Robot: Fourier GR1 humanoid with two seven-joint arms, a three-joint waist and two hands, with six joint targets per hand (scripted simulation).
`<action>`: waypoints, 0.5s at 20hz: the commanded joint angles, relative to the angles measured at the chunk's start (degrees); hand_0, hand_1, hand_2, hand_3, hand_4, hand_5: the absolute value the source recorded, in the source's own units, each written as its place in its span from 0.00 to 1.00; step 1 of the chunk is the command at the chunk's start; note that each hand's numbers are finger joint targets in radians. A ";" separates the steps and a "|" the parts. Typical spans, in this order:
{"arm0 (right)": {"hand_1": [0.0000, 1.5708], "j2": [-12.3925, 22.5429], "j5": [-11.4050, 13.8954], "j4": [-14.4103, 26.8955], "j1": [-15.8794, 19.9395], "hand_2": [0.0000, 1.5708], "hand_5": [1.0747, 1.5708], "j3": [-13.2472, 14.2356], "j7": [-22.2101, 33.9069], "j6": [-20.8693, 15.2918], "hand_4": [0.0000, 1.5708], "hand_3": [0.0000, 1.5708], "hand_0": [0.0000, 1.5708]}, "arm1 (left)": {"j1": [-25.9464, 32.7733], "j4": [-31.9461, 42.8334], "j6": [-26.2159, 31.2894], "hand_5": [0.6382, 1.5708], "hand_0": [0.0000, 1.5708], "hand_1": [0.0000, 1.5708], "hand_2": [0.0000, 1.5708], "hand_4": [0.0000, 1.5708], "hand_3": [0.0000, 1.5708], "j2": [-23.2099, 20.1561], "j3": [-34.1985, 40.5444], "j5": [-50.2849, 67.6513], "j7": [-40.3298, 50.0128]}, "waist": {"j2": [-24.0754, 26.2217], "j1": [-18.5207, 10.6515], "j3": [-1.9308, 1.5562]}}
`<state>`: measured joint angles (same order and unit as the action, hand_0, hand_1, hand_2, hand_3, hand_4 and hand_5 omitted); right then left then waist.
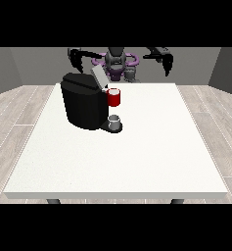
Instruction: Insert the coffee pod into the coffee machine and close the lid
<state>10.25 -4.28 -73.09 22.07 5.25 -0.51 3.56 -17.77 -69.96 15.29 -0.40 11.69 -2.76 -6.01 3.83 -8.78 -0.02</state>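
- white bench [137, 162] fills most of the front view; the robot [116, 61] sits small behind its far edge, arms spread out to both sides
- black coffee machine [83, 100] stands on the bench toward the far left corner, a good way in from the left edge; it's a chunky dark block
- its lid [99, 76] is up; a light grey flap tilting back toward the robot from the top of the machine, so not closed
- a red thing at the machine [114, 97] sits right at the machine's front right side, just under the raised lid, touching the machine body
- below that there's a grey thing [115, 120] on the machine's dark base, straight under the red one; small, cup-shaped; honestly can't say if that's the pod or just part of the machine
- hand at the view's left [77, 58] hangs in the air behind the far edge, above and behind the machine; the fingers droop downward in a curve with nothing in them; not touching the machine
- hand at the view's right [166, 61] is also raised past the far edge, well apart from the machine; fingers hang down, curled and holding nothing
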 commanded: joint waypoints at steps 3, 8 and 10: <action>0.00 -0.59 1.10 4.56 5.32 0.00 1.00 0.14 -2.23 0.10 0.00 0.00 0.00 | 0.72 -4.81 -0.67 1.00 0.00 0.00 0.00 0.00 0.00 -3.26 0.75 2.39 2.12 | -4.36 1.50 0.01; 0.00 -0.07 2.05 5.39 10.25 0.00 1.00 -0.41 1.77 0.16 0.00 0.00 0.00 | 2.44 -5.09 -0.16 1.00 0.00 0.00 0.00 0.00 0.00 -4.93 1.35 3.36 -1.05 | -5.46 2.50 0.03; 0.00 -1.36 3.24 7.19 12.19 0.00 1.00 -1.28 1.88 -0.84 0.00 0.00 0.00 | 0.66 -6.81 -2.14 1.00 0.00 0.00 0.00 0.00 0.00 -3.48 -0.09 3.35 2.81 | -5.87 1.92 0.02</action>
<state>9.09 -1.88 -67.57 29.75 4.31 -0.17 2.99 -15.55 -76.21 14.39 -3.42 11.44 -0.18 -3.87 -0.20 -7.21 -0.01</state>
